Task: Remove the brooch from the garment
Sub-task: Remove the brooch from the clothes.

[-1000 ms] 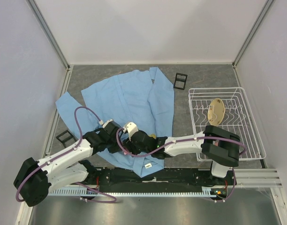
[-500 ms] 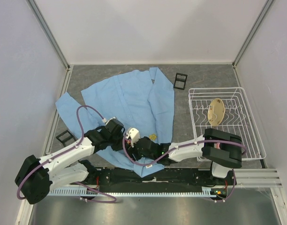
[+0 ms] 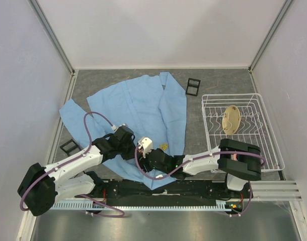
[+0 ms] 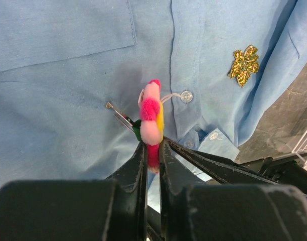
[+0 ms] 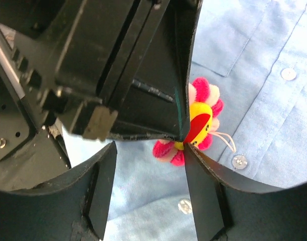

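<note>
The light blue garment [image 3: 143,103] lies spread on the table. In the left wrist view my left gripper [image 4: 151,148] is shut on the brooch [image 4: 151,118], a pink flower with a yellow and dark red centre. It holds the brooch edge-on just above the garment [image 4: 68,100], with the brooch's metal pin [image 4: 118,114] sticking out to the left. In the right wrist view my right gripper [image 5: 148,150] is open. Its right finger [image 5: 203,186] is close beside the brooch [image 5: 198,125]. In the top view the left gripper [image 3: 135,147] and the right gripper [image 3: 145,150] meet over the near part of the shirt.
A small gold leaf emblem [image 4: 245,64] is pinned on the shirt to the right of the button placket [image 3: 163,146]. A white wire rack [image 3: 241,133] holding a tan plate [image 3: 231,119] stands at the right. Black square frames lie at the back [image 3: 193,86] and at the left [image 3: 69,147].
My left gripper has shifted a little right and away. My right gripper has drawn back toward the near edge and sits beside it.
</note>
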You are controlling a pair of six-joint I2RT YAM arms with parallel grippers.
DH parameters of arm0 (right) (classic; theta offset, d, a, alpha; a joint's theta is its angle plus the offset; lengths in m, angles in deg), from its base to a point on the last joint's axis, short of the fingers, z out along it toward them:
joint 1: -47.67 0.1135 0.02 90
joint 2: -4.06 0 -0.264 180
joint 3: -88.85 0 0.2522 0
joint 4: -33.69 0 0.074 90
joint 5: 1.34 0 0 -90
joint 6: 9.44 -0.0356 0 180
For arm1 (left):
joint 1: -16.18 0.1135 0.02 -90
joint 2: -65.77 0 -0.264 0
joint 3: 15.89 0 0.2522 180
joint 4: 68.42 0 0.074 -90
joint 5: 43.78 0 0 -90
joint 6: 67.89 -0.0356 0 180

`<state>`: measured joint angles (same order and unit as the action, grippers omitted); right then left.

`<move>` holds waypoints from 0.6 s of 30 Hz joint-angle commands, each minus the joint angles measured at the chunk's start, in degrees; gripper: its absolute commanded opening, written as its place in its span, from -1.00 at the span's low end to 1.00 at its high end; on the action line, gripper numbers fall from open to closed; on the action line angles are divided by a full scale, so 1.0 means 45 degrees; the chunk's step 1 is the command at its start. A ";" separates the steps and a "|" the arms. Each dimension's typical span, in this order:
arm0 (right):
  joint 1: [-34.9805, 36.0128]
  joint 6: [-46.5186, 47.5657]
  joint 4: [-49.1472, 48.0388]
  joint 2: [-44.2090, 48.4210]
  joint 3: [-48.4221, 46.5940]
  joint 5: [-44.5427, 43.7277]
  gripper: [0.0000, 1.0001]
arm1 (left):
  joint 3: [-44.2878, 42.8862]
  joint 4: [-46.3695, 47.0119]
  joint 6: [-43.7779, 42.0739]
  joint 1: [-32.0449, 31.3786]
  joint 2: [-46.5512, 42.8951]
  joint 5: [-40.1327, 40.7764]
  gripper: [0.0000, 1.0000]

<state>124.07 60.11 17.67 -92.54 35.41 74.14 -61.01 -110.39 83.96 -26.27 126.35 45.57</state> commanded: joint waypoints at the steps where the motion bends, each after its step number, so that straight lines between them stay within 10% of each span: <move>1: 0.0151 -0.0495 0.0207 -0.0428 -0.1395 -0.0580 0.22 | -0.0533 0.0975 0.0573 -0.0038 0.0015 -0.0657 -0.96; 9: 0.0092 -0.1294 0.0758 -0.0624 -0.1845 -0.0894 -0.43 | -0.0883 0.0721 0.0222 -0.0038 -0.0062 -0.0579 -0.92; 18: -0.0629 -0.2935 0.0311 -0.0760 -0.1281 0.0022 -0.93 | -0.0612 0.0663 -0.0462 -0.0038 -0.1839 0.0259 -0.20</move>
<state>122.97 52.35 25.39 -95.34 29.94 69.61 -61.64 -112.99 82.71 -26.01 122.98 47.23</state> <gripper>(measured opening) 0.067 0.343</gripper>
